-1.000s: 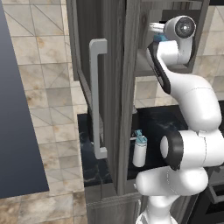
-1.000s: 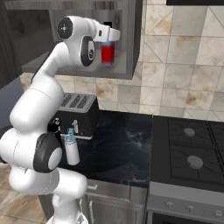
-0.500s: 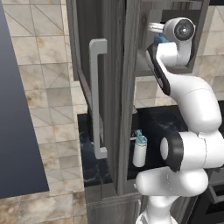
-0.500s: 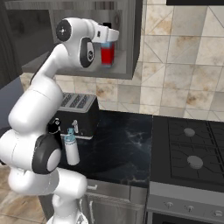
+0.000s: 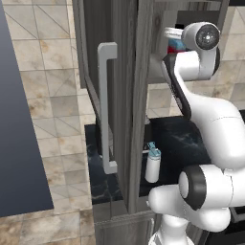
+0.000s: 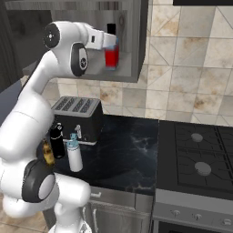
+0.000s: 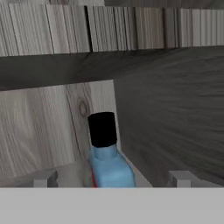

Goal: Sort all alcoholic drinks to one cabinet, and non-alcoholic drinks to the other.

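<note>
Red bottle point(image 6: 112, 57) with blue shoulders and black cap stands upright inside the open cabinet point(image 6: 132, 50). Gripper point(image 7: 111, 178) fingers spread wide, 1 each side, not touching it.

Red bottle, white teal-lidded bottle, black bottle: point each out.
red bottle point(image 6: 112, 58): right base view, red body.
white teal-lidded bottle point(image 6: 75, 158): right base view, white body.
black bottle point(image 6: 57, 143): right base view, body.

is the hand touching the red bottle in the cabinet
Apart. In the hand view the hand is open, its fingertips flanking the red bottle with clear gaps on both sides.
</note>
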### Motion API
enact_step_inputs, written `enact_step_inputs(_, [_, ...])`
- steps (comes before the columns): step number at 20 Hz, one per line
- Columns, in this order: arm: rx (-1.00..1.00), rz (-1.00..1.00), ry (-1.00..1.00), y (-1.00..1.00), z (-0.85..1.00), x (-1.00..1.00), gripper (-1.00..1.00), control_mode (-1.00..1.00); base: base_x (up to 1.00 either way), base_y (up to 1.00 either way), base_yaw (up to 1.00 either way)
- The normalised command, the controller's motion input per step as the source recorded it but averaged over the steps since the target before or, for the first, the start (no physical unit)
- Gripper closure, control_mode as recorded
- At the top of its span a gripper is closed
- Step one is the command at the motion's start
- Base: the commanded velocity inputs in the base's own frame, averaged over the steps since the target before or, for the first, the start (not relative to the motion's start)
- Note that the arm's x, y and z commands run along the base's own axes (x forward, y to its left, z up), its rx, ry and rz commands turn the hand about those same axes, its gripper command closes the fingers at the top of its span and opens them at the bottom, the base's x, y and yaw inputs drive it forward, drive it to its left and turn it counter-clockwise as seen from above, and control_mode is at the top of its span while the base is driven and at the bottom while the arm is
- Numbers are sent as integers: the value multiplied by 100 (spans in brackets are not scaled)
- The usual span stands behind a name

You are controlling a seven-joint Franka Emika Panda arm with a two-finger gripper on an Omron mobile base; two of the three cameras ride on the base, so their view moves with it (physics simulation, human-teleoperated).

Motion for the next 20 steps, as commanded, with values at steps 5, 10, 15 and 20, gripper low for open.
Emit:
enact_step_inputs(5, [0,-1,0,22,0,-71,-100,-100,0,0,0])
enact_step_inputs(10, [0,0,4,23,0,-72,-100,-100,0,0,0])
enact_step_inputs(15, [0,1,10,20,-8,-62,-100,-100,0,0,0])
enact_step_inputs(20, [0,4,12,25,-16,-59,-100,-100,0,0,0])
